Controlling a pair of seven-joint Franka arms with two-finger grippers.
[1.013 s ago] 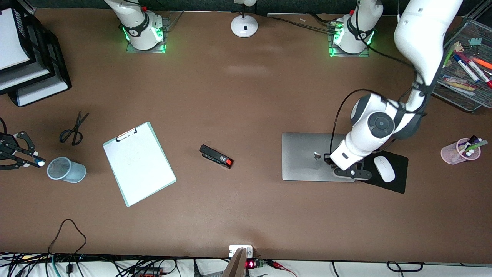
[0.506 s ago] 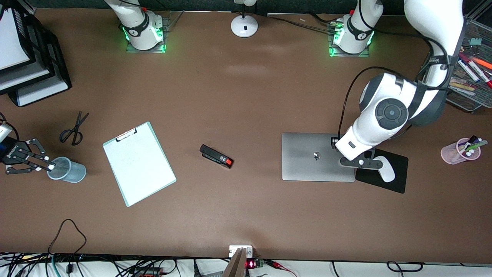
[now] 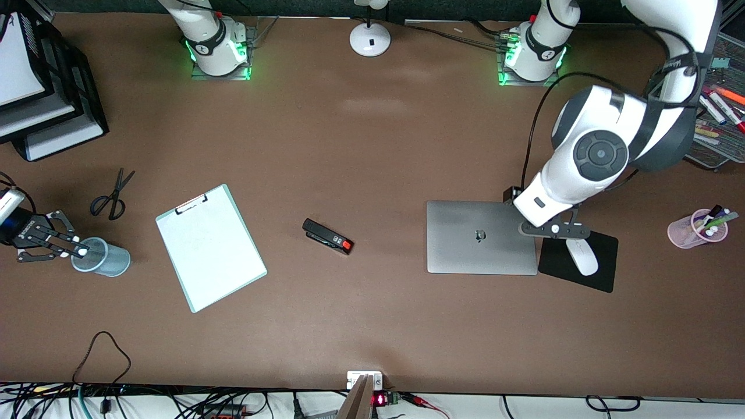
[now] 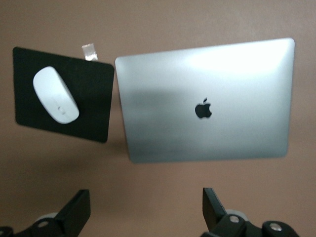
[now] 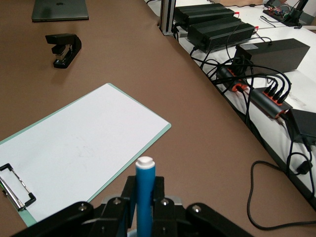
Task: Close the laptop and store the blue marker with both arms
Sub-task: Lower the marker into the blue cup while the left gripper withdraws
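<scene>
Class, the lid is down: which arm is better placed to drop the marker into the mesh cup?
Right. The right gripper is shut on the blue marker over the mesh cup; the left gripper hangs open above the closed laptop.

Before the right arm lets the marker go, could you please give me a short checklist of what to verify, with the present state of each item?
1. Slim silver-grey laptop with the dark apple logo is closed flat: ok.
2. Left hand open, up over the edge of the black mouse pad, holding nothing: ok.
3. Right hand shut on the short bright-blue marker with the white end: ok.
4. Marker's tip over the mouth of the pale blue mesh cup: ok.
5. Cup upright: ok.
6. Whether the marker's lower end is already inside the cup: cannot tell.
</scene>
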